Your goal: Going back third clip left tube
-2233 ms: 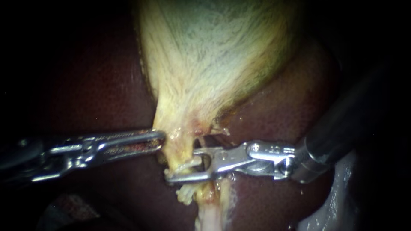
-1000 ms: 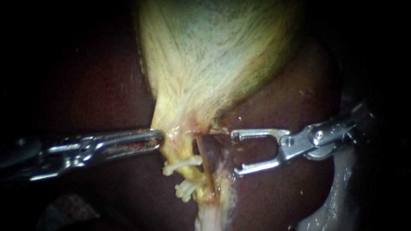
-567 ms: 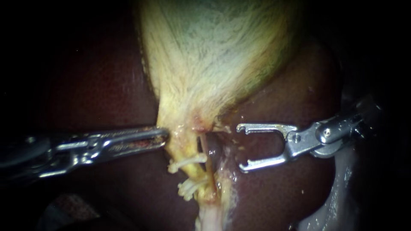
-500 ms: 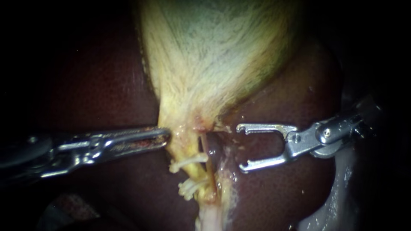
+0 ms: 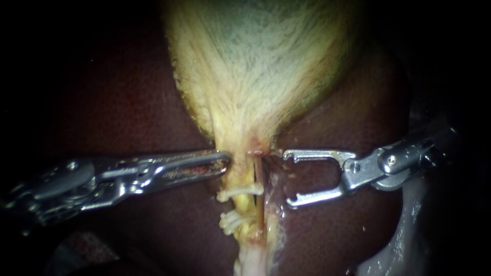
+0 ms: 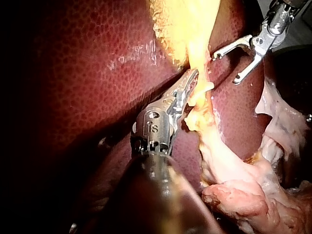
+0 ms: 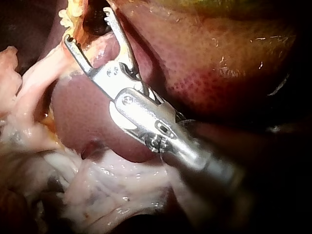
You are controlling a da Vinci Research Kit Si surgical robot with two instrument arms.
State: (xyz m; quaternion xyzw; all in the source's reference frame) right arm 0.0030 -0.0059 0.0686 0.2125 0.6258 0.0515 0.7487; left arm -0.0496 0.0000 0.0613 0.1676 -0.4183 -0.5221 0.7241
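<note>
The pale yellow gallbladder (image 5: 261, 66) narrows to a neck over the dark liver (image 5: 117, 102). Below the neck runs the left tube (image 5: 247, 176), with a thin reddish tube (image 5: 259, 176) right beside it. Three whitish clips cross the left tube, an upper clip (image 5: 239, 192) and two close together below it. My left instrument (image 5: 223, 161) is shut on the gallbladder's neck from the left; the left wrist view shows its jaws (image 6: 191, 83) against the yellow tissue. To the right of the tubes my right instrument (image 5: 287, 178) stands open and empty, clear of them, as its own view shows (image 7: 87, 24).
Pale, wet fatty tissue (image 5: 394, 240) lies at the lower right and under the right instrument's shaft (image 7: 97, 190). Liver (image 7: 219, 63) surrounds the tubes on both sides. The tube stump runs down out of the endoscope view (image 5: 250, 260).
My right instrument opened, let go of the left tube and drew back right, leaving the upper clip on it. In the last half second my left instrument moved right, carrying the neck with it.
</note>
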